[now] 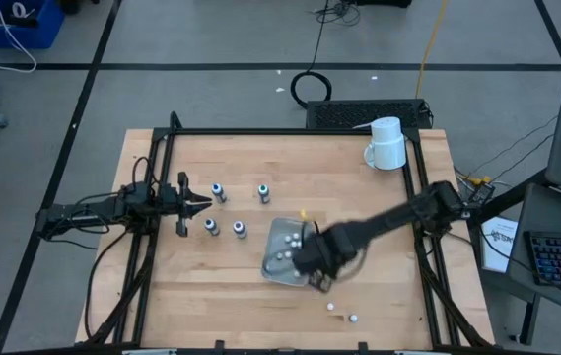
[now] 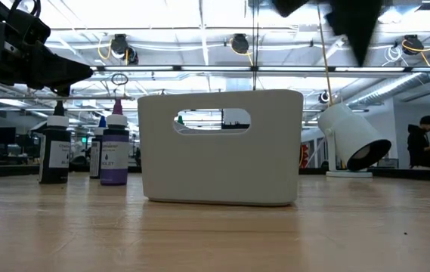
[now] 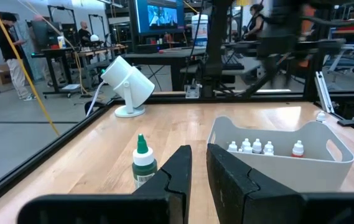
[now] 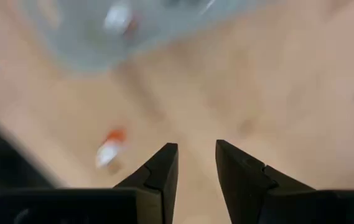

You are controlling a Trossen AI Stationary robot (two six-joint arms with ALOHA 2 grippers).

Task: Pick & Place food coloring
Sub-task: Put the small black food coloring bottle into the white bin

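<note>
Wood table (image 1: 162,296): white bin (image 3: 316,163) w/ small bottles (image 3: 256,147); right tool (image 4: 196,163) narrow, empty.

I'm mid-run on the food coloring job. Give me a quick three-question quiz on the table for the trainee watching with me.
1. Count: how many capped bottles stand on the table between the left gripper and the white bin?
2. True or false: the white lamp stands upright.
3. Pick one: the right gripper is A) at the white bin, B) beside the lamp, C) over the four bottles.

Key: 1) four. 2) True, it stands on its base. 3) A.
</note>
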